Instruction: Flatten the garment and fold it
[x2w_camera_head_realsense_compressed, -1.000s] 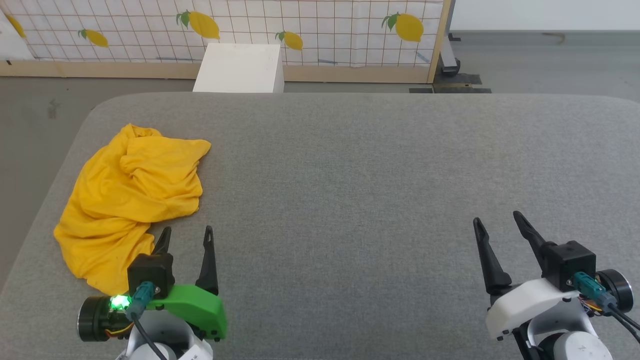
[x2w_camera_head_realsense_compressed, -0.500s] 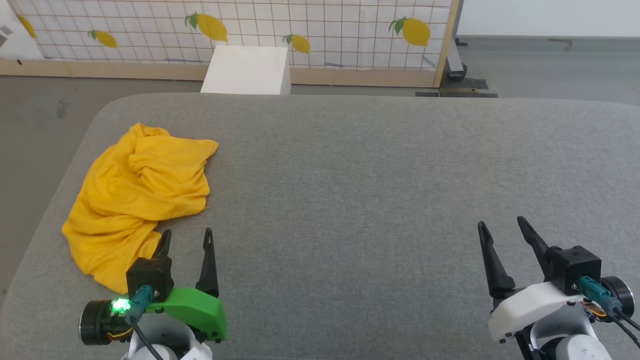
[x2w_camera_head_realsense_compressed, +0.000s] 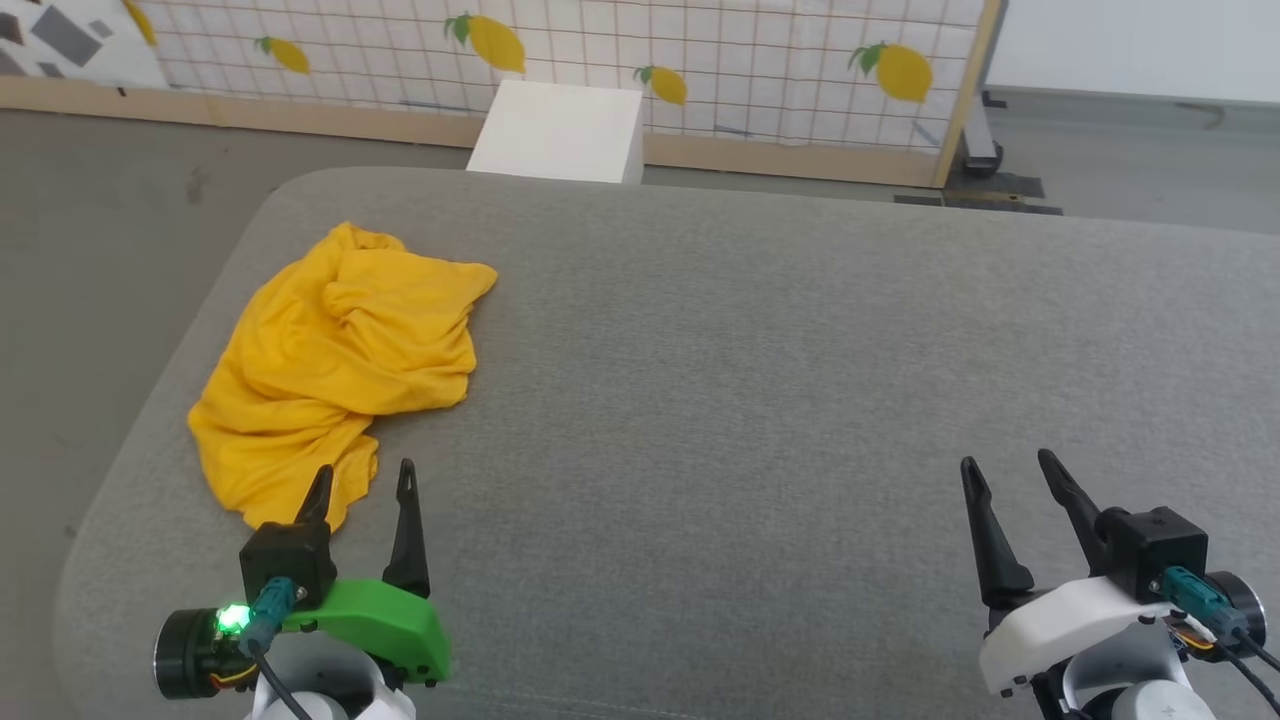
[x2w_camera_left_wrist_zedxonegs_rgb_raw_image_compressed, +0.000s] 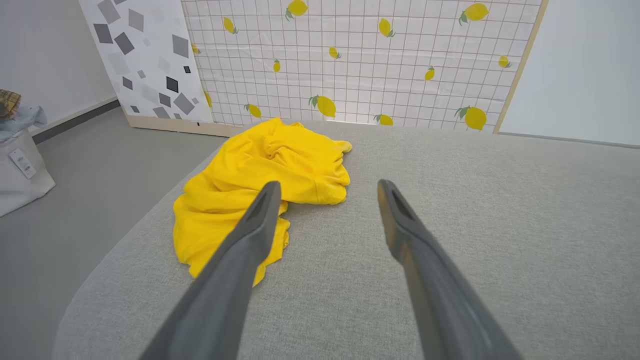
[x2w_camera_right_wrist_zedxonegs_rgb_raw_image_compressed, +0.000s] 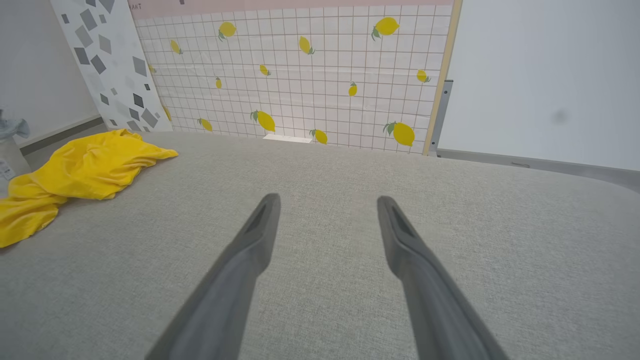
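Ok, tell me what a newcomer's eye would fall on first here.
The bright yellow garment grabs the eye first, crumpled in a heap on the left part of the grey padded surface. Next come the two open grippers low in the head view: the left gripper on its green mount right by the heap's near edge, the right gripper far off over bare grey. Behind stands a lemon-print screen.

Garment (x2w_camera_head_realsense_compressed: 335, 370) lies on cushion (x2w_camera_head_realsense_compressed: 750, 400), left part, close to left edge. Left gripper (x2w_camera_head_realsense_compressed: 365, 468) just before garment's near hem, no contact. Right gripper (x2w_camera_head_realsense_compressed: 1006, 459) at near right, well apart from garment. Box (x2w_camera_head_realsense_compressed: 560, 130) behind cushion; partition (x2w_camera_head_realsense_compressed: 760, 70) behind box
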